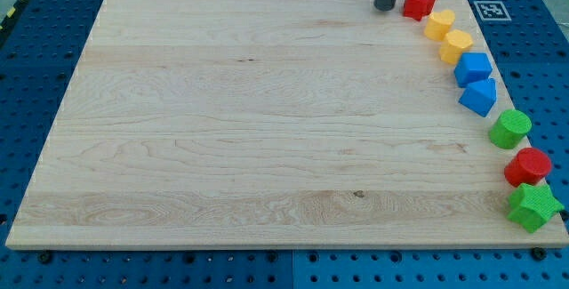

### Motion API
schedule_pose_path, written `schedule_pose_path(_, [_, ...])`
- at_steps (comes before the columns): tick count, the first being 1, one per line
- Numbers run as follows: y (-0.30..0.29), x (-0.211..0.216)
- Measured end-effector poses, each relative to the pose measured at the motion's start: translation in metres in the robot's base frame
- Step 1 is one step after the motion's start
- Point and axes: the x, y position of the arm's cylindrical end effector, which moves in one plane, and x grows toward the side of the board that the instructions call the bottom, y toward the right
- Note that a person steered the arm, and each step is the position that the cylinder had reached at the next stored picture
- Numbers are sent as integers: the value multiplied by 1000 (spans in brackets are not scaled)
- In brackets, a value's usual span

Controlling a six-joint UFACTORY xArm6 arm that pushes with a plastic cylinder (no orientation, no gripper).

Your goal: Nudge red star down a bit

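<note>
- The blocks lay strung in a curve along the right edge of the wooden board (222, 129), probably pushed aside so the middle was free.
- The red star (419, 2) sat at the far right corner, at the head of that curve, touching a yellow block (438, 24).
- Our tip (384, 7) was a bare rod holding nothing; it stood just left of the star, level with it, not on its far side.
- We judged it needed to get behind the star to push it nearer.
</note>
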Motion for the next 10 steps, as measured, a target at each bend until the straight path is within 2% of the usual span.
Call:
schedule_pose_path(1, [35, 0])
schedule_pose_path(2, [40, 0])
schedule_pose_path(3, [-3, 1])
schedule_pose_path(4, [-72, -13])
schedule_pose_path(5, [-82, -49])
schedule_pose_path(7, [-12, -50])
schedule_pose_path(10, [-6, -50])
